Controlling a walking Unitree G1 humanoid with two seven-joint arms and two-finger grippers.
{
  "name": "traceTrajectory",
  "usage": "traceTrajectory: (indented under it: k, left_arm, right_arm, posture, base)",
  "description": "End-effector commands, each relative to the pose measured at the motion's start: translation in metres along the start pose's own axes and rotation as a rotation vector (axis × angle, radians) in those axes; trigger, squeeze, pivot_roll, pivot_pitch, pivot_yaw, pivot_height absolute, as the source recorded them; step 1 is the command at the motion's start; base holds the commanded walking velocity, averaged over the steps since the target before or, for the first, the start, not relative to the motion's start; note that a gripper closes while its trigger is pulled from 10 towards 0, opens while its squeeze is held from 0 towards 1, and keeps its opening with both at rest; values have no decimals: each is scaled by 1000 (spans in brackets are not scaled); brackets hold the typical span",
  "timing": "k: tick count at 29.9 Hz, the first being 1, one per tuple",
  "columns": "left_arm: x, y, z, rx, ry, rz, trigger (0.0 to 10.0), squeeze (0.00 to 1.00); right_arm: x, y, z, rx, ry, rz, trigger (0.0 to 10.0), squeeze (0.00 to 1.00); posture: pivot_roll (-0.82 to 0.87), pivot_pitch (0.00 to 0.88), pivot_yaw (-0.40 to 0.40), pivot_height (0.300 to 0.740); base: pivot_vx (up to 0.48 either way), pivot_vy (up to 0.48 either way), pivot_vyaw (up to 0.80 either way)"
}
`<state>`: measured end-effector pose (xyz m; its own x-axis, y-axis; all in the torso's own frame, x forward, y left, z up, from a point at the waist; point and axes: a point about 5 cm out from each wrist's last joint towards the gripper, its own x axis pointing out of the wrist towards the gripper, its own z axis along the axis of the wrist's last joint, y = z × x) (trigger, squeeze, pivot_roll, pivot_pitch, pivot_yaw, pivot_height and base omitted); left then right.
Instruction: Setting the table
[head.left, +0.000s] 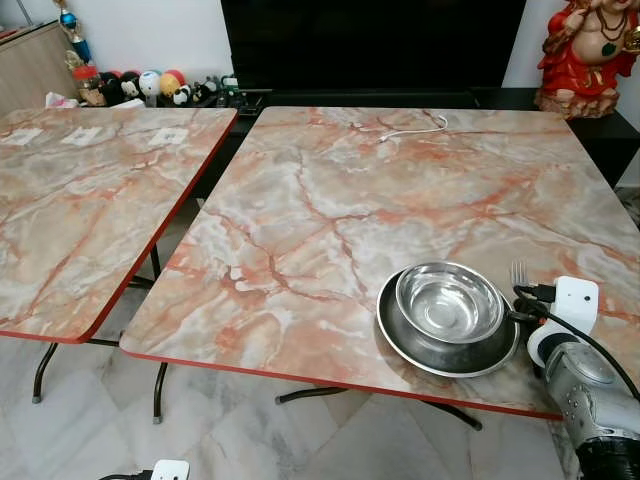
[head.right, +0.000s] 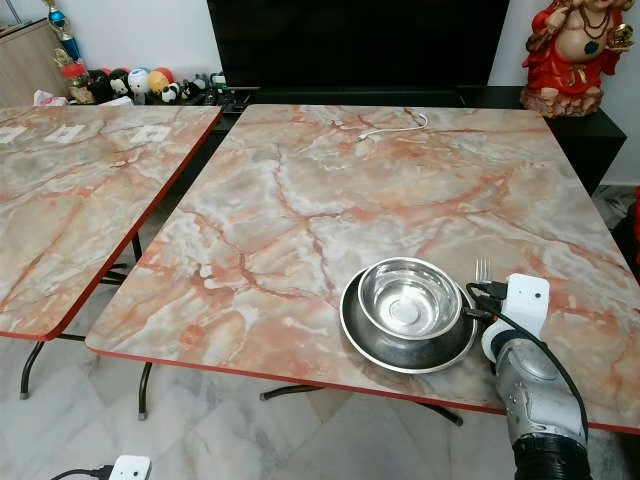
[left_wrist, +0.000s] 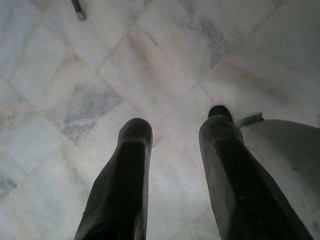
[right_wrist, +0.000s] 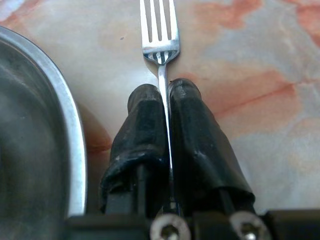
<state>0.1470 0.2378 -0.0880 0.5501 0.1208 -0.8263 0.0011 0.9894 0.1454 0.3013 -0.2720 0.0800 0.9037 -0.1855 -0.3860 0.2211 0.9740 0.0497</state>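
Observation:
A steel bowl sits inside a wider steel plate near the front right edge of the marble-patterned table. Just right of the plate my right gripper is shut on the handle of a steel fork, whose tines point toward the far side of the table. The fork is low over the table beside the plate's rim; whether it touches the top I cannot tell. My left gripper hangs open over the white floor tiles, holding nothing.
A second marble table stands to the left with a gap between. A white cable lies at the far side of the main table. Behind are a dark TV stand, a red statue and small figurines.

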Motion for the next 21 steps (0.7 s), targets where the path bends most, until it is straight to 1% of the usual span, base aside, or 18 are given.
traceTrajectory:
  k: [1, 6, 7, 8, 12, 15, 16, 17, 21]
  left_arm:
    - [-2, 7, -8, -2, 28, 16, 10000, 0]
    - [-2, 7, -7, 2, 32, 19, 10000, 0]
    - [-2, 7, -7, 3, 32, 19, 10000, 0]
    - [-2, 6, -6, 4, 32, 18, 10000, 0]
    - [-1, 5, -4, 5, 31, 18, 10000, 0]
    - [0, 4, -1, 4, 29, 17, 10000, 0]
    - [0, 4, -1, 4, 28, 17, 10000, 0]
    - [0, 4, -1, 5, 29, 17, 10000, 0]
    - [0, 5, 0, 5, 29, 17, 10000, 0]
  right_arm:
    - [2, 2, 2, -6, -6, -1, 10000, 655]
    - [2, 3, 2, -7, -6, -1, 10000, 651]
    - [3, 3, 2, -8, -6, 0, 10000, 733]
    - [3, 2, 2, -9, -5, -2, 10000, 773]
    - [3, 2, 3, -12, -5, -7, 10000, 765]
    - [2, -1, 3, -21, -5, -19, 10000, 690]
    - [2, -2, 3, -30, -9, -28, 10000, 447]
    - [2, -3, 6, -26, -29, -39, 10000, 0]
    - [2, -3, 10, 31, -63, -35, 10000, 0]
  posture:
    - [-122, 0, 69, 740]
    - [-122, 0, 69, 740]
    - [-121, 0, 68, 740]
    - [-121, 0, 68, 740]
    - [-122, 0, 68, 740]
    - [-123, 0, 68, 740]
    - [-122, 0, 69, 740]
    - [-123, 0, 70, 740]
    - [-124, 0, 70, 740]
  base:
    - [0, 0, 0]
    - [0, 0, 0]
    - [0, 0, 0]
    - [0, 0, 0]
    - [0, 0, 0]
    - [0, 0, 0]
    - [0, 0, 0]
    - [0, 0, 0]
    - [0, 0, 0]
